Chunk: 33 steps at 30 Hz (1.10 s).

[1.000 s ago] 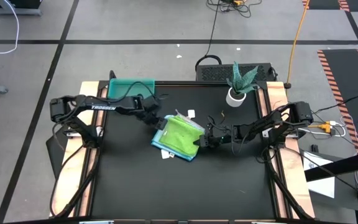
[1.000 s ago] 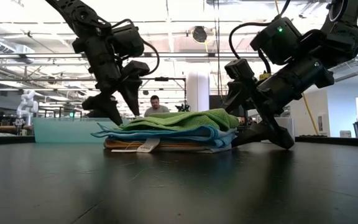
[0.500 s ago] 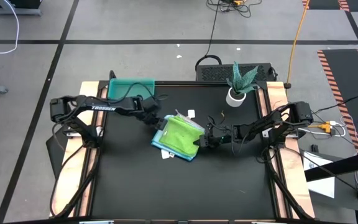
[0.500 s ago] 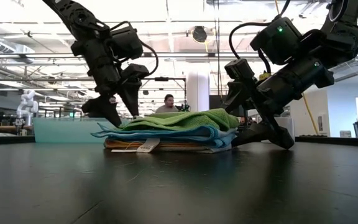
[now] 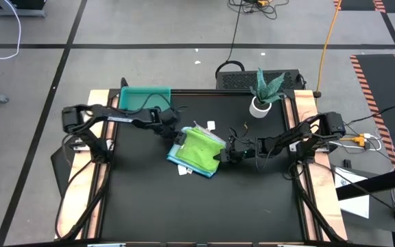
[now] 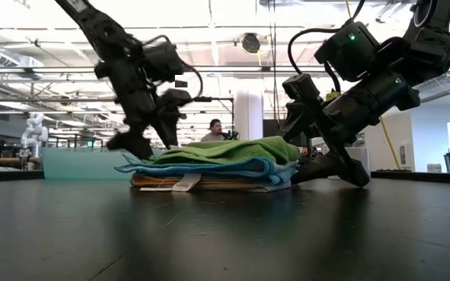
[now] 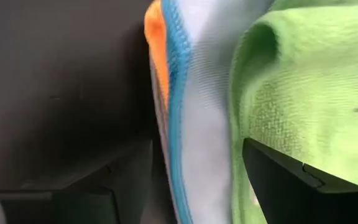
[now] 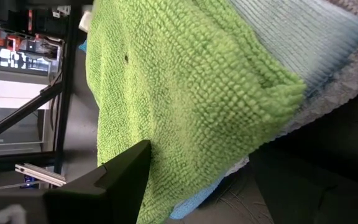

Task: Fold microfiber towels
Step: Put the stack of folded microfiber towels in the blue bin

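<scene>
Where stacked, five towels (image 5: pixel 199 151)

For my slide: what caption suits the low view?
Both open grippers, left and right, flank a towel stack topped by green.

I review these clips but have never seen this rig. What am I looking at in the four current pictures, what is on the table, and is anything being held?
Two dark robot arms work at a black table. One picture looks straight down, one looks level across the tabletop, and two come from cameras on the wrists. In the middle lies a stack of microfiber towels, the green towel on top, with blue, pale and orange edges showing beneath it. The left gripper is at one side of the stack, the right gripper at the opposite side; both are open and hold nothing. A teal tray and a potted plant stand at the far edge. A person shows in the room behind.
</scene>
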Each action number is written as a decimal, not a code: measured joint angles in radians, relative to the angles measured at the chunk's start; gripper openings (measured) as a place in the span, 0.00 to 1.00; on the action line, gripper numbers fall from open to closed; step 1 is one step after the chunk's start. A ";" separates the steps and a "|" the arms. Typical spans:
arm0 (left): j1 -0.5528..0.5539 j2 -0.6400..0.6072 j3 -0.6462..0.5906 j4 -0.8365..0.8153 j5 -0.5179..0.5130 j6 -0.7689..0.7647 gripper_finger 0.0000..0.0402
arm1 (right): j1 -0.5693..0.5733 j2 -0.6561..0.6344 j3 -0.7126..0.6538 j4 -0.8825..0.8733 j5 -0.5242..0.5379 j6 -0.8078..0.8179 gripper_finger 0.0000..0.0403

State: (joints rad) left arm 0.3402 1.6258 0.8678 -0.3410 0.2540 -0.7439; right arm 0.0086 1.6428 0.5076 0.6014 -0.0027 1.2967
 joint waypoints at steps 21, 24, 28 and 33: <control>-0.009 0.047 0.001 0.058 0.061 -0.004 0.62 | 0.000 -0.002 0.002 -0.073 0.028 0.000 0.66; -0.009 0.047 0.001 0.016 0.086 0.005 0.62 | 0.000 -0.002 0.002 -0.076 0.028 0.000 0.66; -0.009 0.047 0.001 0.030 0.153 0.012 0.62 | 0.000 -0.001 0.002 -0.079 0.028 0.000 0.66; -0.006 0.033 0.001 0.015 0.201 0.036 0.62 | 0.000 -0.001 0.001 -0.081 0.028 0.000 0.66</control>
State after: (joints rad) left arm 0.3339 1.6590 0.8688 -0.3264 0.4551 -0.7081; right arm 0.0082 1.6417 0.5087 0.5206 0.0250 1.2964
